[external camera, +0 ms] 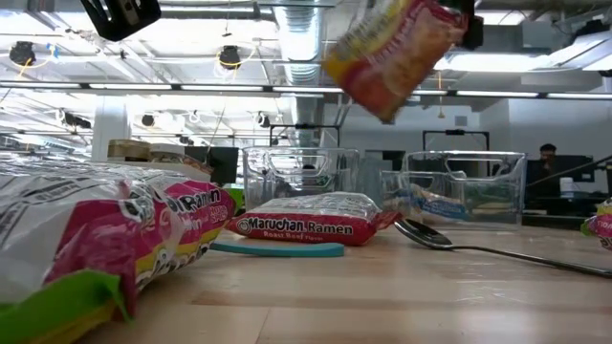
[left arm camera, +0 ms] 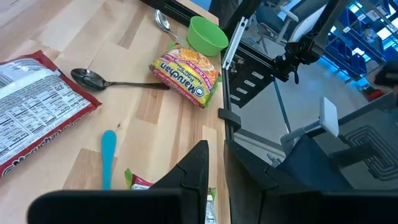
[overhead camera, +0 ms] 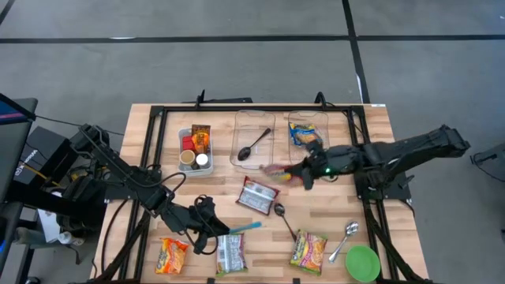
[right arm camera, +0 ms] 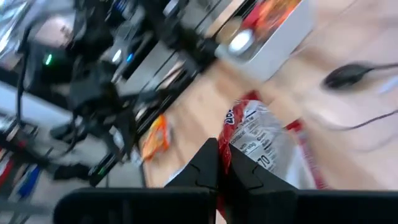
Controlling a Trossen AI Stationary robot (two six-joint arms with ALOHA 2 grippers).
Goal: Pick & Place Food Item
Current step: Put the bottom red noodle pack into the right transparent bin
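My right gripper (overhead camera: 302, 171) is shut on a red, yellow and pink ramen packet (external camera: 392, 48), held in the air over the table's middle; the packet also shows in the high view (overhead camera: 276, 170), just in front of two clear bins (overhead camera: 254, 142). The right-hand bin (overhead camera: 309, 118) holds another packet (overhead camera: 304, 136). My left gripper (overhead camera: 207, 225) is nearly shut, low over the near left of the table, beside a blue spoon (left arm camera: 109, 155). My right gripper holds the ramen packet by its upper end (external camera: 448, 21), reaching in from the table's right side. The packet hangs tilted below and beside the fingers, lifted clear of the table. The right wrist view shows the place of contact.
A red ramen packet (overhead camera: 257, 196) lies flat mid-table, with a metal spoon (overhead camera: 282, 217) beside it. More packets (overhead camera: 171, 255) (overhead camera: 231, 254) (overhead camera: 308, 251), a second metal spoon (overhead camera: 345, 239) and a green bowl (overhead camera: 362, 262) lie along the near edge. A white bin of cans (overhead camera: 195, 150) stands at far left.
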